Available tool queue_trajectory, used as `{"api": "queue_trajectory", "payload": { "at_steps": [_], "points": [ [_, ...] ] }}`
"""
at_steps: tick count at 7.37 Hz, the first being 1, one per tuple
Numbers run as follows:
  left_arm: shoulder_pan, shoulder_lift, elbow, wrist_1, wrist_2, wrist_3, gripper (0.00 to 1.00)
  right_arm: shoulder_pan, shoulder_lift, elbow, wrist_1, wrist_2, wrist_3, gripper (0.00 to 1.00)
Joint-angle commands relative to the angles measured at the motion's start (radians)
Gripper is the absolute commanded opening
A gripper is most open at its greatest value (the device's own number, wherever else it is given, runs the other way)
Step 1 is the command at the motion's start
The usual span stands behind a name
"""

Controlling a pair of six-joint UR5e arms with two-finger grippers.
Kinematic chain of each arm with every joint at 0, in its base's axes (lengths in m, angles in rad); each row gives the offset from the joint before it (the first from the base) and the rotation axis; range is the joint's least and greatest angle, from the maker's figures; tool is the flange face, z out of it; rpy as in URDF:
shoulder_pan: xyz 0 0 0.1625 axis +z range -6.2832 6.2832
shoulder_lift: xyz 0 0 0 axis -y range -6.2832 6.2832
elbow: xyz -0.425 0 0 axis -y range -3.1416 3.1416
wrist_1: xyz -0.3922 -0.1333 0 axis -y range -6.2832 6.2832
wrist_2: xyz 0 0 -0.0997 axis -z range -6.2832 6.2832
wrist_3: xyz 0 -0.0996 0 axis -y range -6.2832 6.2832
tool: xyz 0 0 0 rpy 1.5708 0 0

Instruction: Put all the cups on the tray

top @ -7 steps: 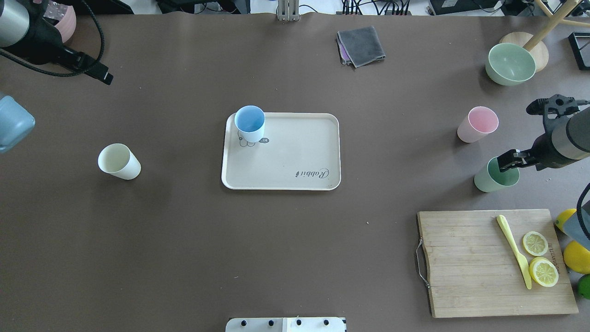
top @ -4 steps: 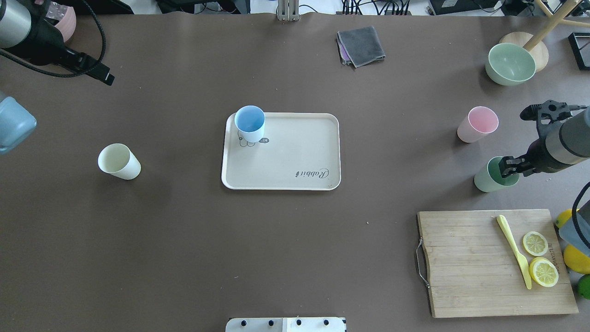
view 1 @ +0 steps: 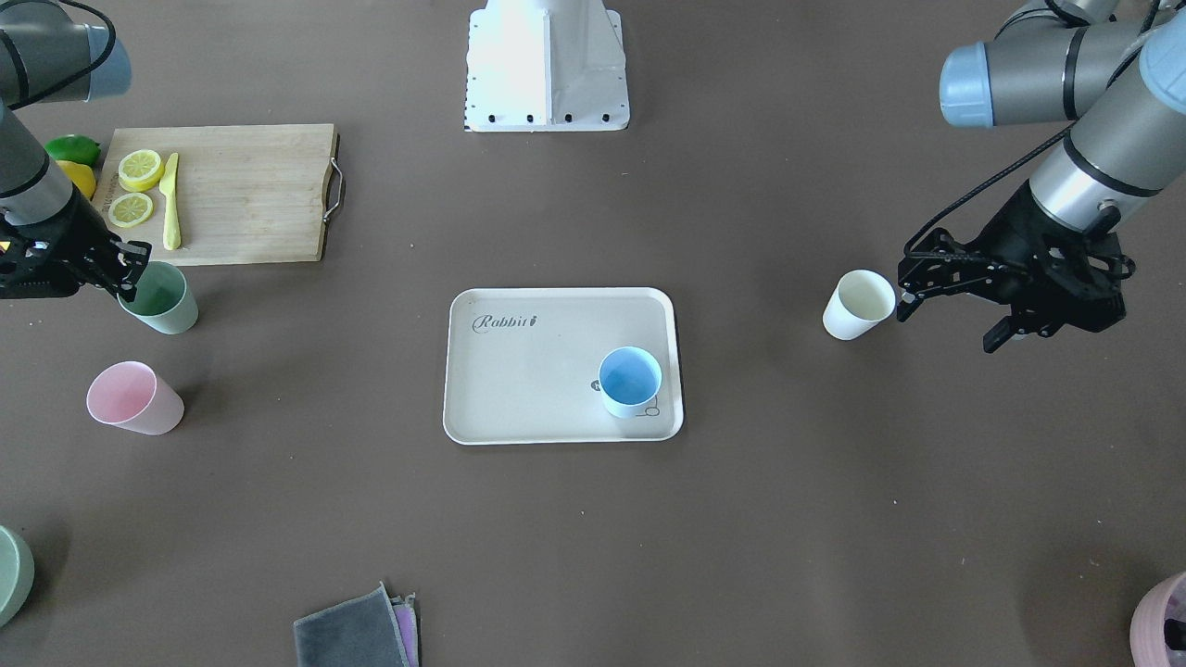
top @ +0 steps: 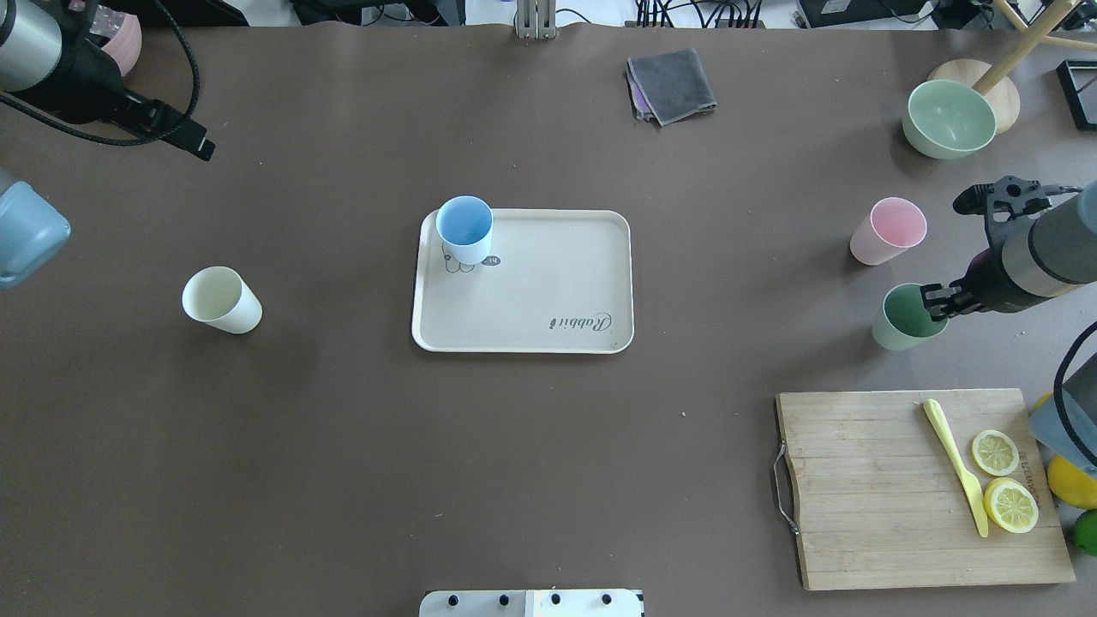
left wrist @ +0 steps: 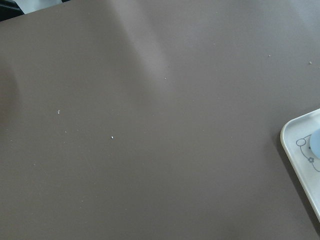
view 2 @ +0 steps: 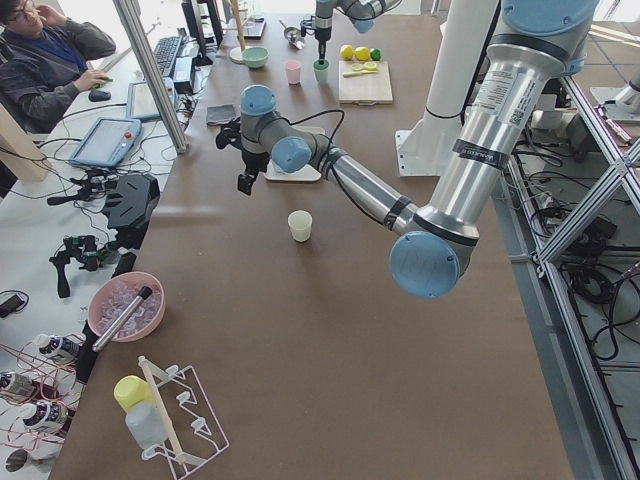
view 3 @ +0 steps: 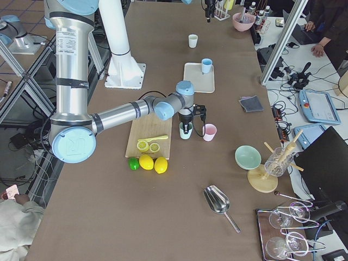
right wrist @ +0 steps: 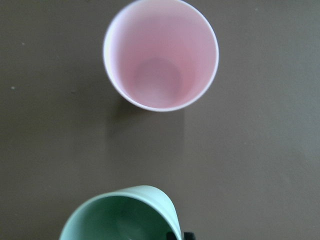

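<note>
At the near right corner of the tabletop lies a wooden cutting board with two lemon slices and a yellow knife on it. Just past the board's far edge, near the right edge of the tabletop, is the green cup. The right gripper is at the cup's rim, its jaws closed on the wall on the cup's right side. Whether the cup's base touches the tabletop cannot be told. About level with it, toward the left edge and well apart from the tray, the cream cup stands upright on the bare tabletop. The tray lies flat in the middle of the tabletop, and the blue cup stands upright in its far left corner, over the small drawing printed there. A little past the green cup and apart from it, the pink cup stands upright near the right edge. Farther on, the left gripper hangs above the tabletop toward the far left corner, jaws apart and empty. A folded grey cloth lies by the far edge, and a green bowl sits near the far right corner.
</note>
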Motion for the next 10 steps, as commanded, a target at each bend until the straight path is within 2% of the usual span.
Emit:
{"api": "queue_trajectory", "payload": {
  "at_steps": [1,3,7,9,10],
  "points": [
    [0.001,0.000,0.001,-0.002,0.000,-0.001,1.00,0.002,0.138,0.003,-0.012,0.010,0.138,0.00],
    [0.003,-0.002,0.014,-0.008,-0.002,0.002,1.00,-0.074,0.250,-0.003,-0.012,0.000,0.341,0.00],
    [0.006,-0.003,0.022,-0.009,-0.002,0.000,1.00,-0.277,0.489,-0.131,-0.026,-0.199,0.605,0.00],
    [0.008,-0.003,0.024,-0.009,-0.002,-0.001,1.00,-0.328,0.606,-0.158,-0.194,-0.255,0.650,0.00],
    [0.012,-0.003,0.024,-0.009,-0.002,-0.001,1.00,-0.335,0.620,-0.159,-0.195,-0.253,0.667,0.00]
  ]
}}
